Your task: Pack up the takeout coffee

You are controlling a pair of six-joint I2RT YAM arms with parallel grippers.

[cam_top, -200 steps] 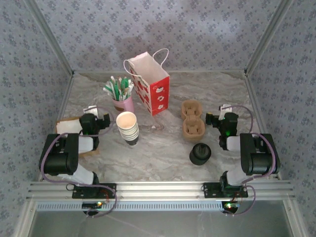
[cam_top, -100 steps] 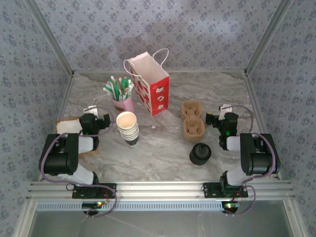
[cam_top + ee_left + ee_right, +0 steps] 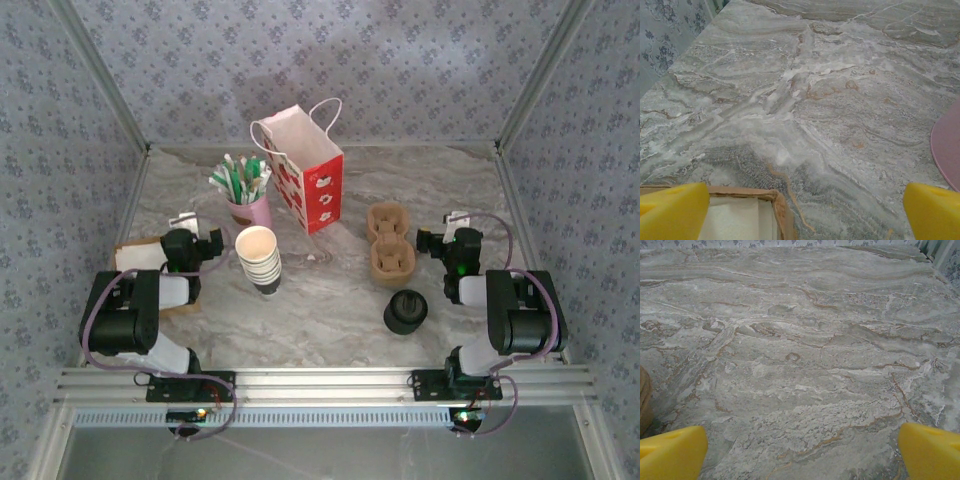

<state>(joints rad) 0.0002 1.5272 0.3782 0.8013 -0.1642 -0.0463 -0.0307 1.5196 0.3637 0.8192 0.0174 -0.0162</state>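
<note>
Nothing has shifted since a moment ago. The left gripper (image 3: pixel 195 243) gapes empty, cup stack (image 3: pixel 259 259) right of its fingers. The right gripper (image 3: pixel 448 240) likewise, lid pile (image 3: pixel 405 312) front-left of its fingers. The coffee looks unassembled, so pinch one cup's rim squarely first.

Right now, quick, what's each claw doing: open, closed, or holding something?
Left claw: open, holding nothing.
Right claw: open, holding nothing.

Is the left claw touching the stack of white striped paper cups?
Apart. In the top view a strip of bare table lies between the open left claw and the stack of striped cups.
</note>
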